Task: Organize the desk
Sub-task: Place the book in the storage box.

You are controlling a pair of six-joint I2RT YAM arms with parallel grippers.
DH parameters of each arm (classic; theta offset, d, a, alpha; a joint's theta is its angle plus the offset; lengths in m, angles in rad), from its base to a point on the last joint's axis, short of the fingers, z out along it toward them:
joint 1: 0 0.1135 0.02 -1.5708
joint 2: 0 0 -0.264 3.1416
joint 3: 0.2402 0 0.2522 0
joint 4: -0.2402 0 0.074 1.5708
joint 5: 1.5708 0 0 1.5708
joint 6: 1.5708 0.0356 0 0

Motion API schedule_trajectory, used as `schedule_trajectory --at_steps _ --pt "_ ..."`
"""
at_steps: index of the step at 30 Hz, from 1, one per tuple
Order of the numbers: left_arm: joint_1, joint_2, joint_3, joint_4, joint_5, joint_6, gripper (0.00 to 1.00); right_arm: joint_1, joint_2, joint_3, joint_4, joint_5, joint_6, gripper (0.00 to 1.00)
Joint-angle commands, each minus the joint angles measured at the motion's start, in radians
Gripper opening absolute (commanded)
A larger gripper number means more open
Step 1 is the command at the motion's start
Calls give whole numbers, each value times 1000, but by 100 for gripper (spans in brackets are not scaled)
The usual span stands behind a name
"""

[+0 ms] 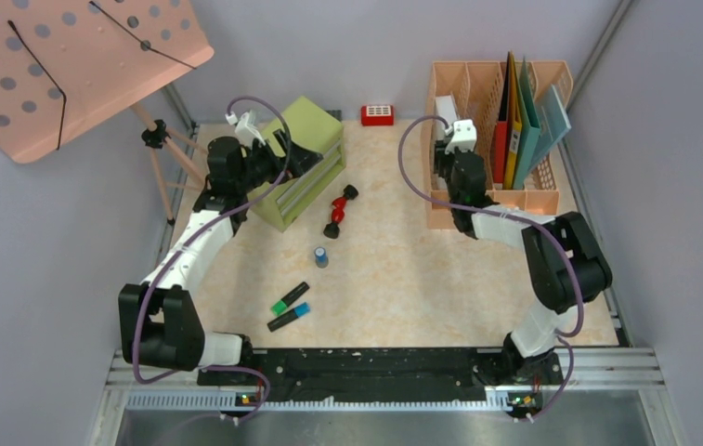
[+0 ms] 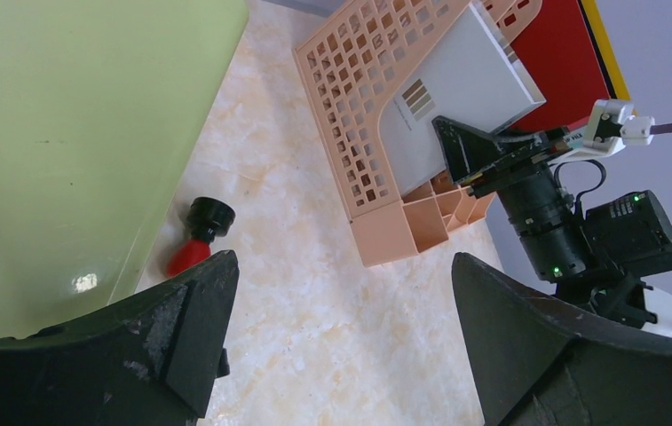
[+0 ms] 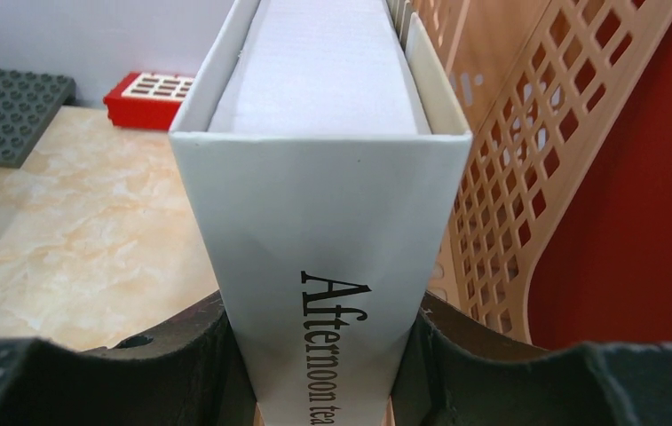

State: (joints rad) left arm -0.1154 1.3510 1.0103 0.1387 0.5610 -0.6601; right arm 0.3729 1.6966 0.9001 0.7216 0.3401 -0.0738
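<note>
The desk [image 1: 403,279] is a beige marble tabletop. On it lie a red-and-black object [image 1: 338,212], a small blue cap [image 1: 321,255], a green highlighter [image 1: 289,298] and a blue highlighter [image 1: 289,317]. My left gripper [image 1: 293,160] is open and empty beside the green drawer cabinet [image 1: 305,167]; in the left wrist view [image 2: 341,275] its jaws stand wide over bare desk. My right gripper [image 3: 323,355] is shut on a white book [image 3: 314,177] lettered "Afternoon tea", held upright at the left slot of the peach file organizer [image 3: 509,177]. The book also shows in the left wrist view [image 2: 456,98].
The file organizer [image 1: 445,216] at the back right holds red, yellow and teal folders [image 1: 514,130]. A red box [image 1: 377,114] sits at the back wall. A peach perforated board [image 1: 69,65] on a tripod stands off the back left corner.
</note>
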Motion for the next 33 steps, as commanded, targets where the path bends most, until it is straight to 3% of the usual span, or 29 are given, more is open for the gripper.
schedule_trajectory --at_steps 1,9,10,11,14,20,24,33 --pt "3 -19 -11 62 6 8 95 8 26 -6 254 28 -57 0" --pt "3 -27 -12 58 2 24 95 8 109 71 219 44 -78 1" --pt "3 -28 -12 55 1 26 95 8 114 73 216 39 -78 6" --pt "3 -32 -12 55 2 28 95 7 116 71 214 38 -74 21" --pt "3 -37 -16 50 0 34 95 8 110 58 207 30 -60 43" --pt "3 -53 4 16 17 64 96 8 31 59 74 -16 30 67" --pt "3 -73 52 -59 24 140 97 8 -54 69 -31 -48 52 97" --pt "3 -168 127 -278 -121 328 99 8 -247 79 -264 -173 32 99"
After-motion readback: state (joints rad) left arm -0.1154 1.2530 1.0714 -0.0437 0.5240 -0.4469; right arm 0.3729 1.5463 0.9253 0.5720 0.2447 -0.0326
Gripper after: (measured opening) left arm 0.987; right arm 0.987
